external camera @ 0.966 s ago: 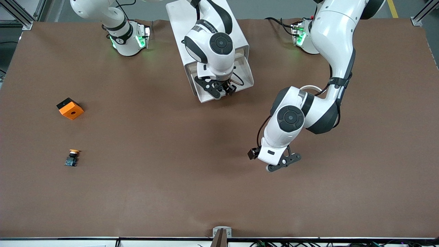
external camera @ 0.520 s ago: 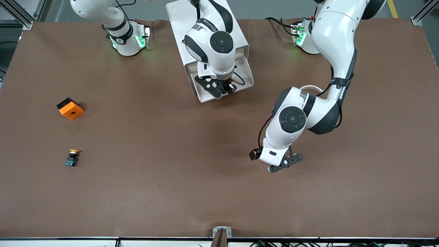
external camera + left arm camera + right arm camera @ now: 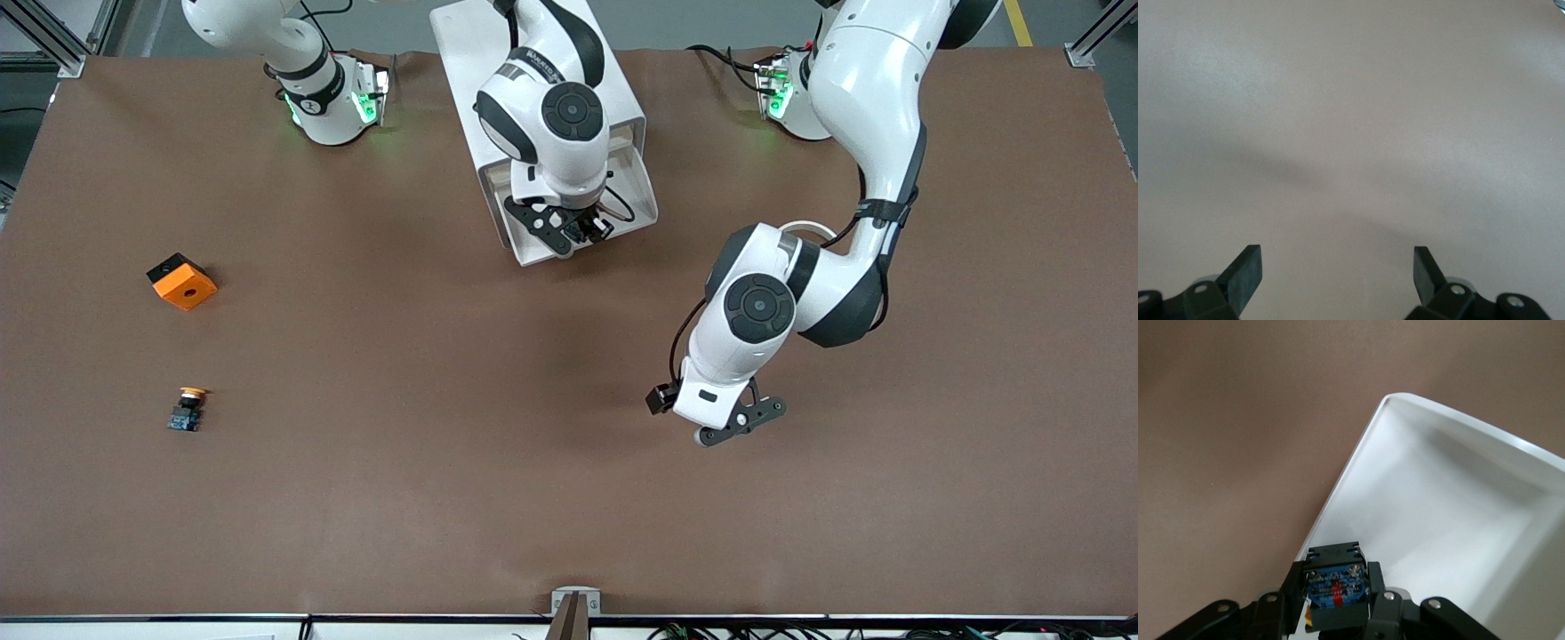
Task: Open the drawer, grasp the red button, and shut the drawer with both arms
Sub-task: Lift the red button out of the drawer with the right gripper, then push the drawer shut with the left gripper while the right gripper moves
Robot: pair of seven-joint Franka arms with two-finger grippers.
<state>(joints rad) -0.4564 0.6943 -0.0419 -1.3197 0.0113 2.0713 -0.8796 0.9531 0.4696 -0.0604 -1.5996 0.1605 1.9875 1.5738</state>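
Observation:
The white cabinet (image 3: pixel 462 53) stands between the arms' bases with its lowest drawer (image 3: pixel 638 191) pulled out. My right gripper (image 3: pixel 578 231) hangs over the front edge of the open drawer. In the right wrist view the gripper (image 3: pixel 1336 593) is shut on the button (image 3: pixel 1335 590). Only the button's blue base with a red mark and its black housing show; its cap is hidden. The white drawer tray (image 3: pixel 1451 520) lies just under it. My left gripper (image 3: pixel 736 420) is open and empty over bare brown table, its fingertips (image 3: pixel 1248 267) wide apart.
An orange cube with a hole (image 3: pixel 181 281) and a small button with an orange-yellow cap (image 3: pixel 187 409) lie toward the right arm's end of the table, the button nearer the front camera. The left arm's elbow (image 3: pixel 827 293) hangs over the table beside the cabinet.
The left arm has drifted slightly toward its own end of the table. The right gripper stays over the drawer's front with the button, barely shifted.

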